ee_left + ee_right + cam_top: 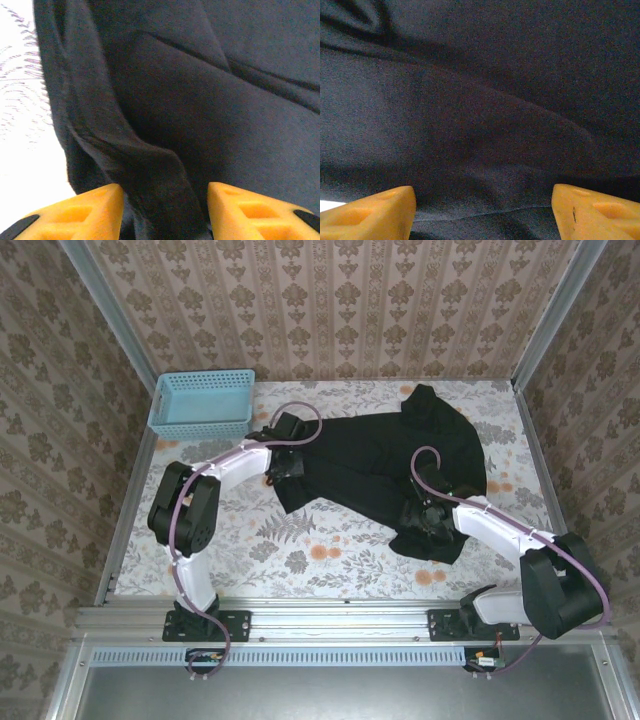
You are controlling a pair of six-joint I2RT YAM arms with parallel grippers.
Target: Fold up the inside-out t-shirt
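**While both sets of jaws sit on shirt: one open, one unclear**

Shirt (385, 455) lies rumpled from counter (300, 550) centre toward far right corner. Left jaws at its left edge straddle a raised fold; pinched or not, cannot tell. Right jaws at near hem stand wide open over flat cloth. Basket (200, 405) at far left corner.

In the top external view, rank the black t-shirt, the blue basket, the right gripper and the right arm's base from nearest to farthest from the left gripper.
From the left gripper:
1. t-shirt, at its fingertips, spreading rightward.
2. blue basket, up-left, far left corner.
3. right gripper, across the t-shirt, on the right.
4. right arm's base, near edge, right side.
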